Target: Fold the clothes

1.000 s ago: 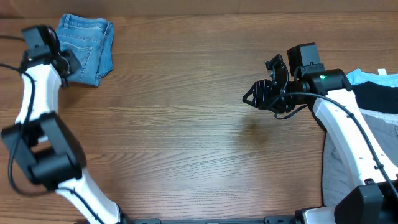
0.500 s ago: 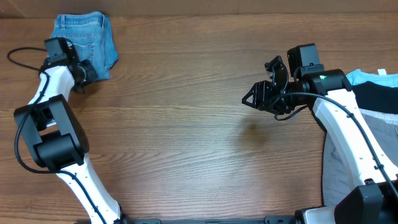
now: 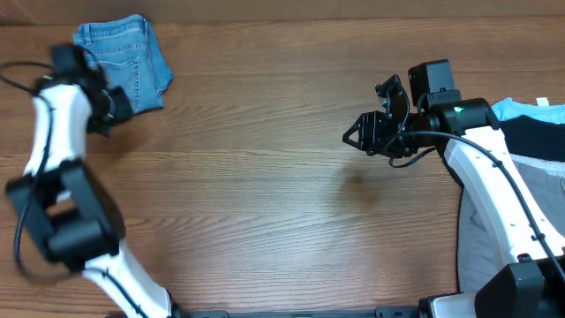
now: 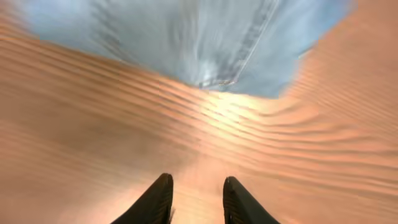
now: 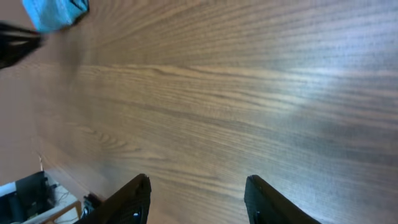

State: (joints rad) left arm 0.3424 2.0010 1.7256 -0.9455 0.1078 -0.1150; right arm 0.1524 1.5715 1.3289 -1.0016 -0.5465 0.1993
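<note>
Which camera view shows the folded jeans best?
The overhead view: it shows the whole folded jeans, sharp and in full outline. The left wrist view gives only blurred denim with a seam; the right wrist view gives only a small blue scrap in its top left corner.

Empty jaws stand apart above the table (image 5: 249, 93), jeans (image 5: 55, 14) distant.

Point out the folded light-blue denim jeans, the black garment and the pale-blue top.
Folded light-blue denim jeans (image 3: 128, 57): overhead view, middle of the bundle.
Black garment (image 3: 538, 137): overhead view, visible middle.
Pale-blue top (image 3: 521, 110): overhead view, exposed corner.
</note>
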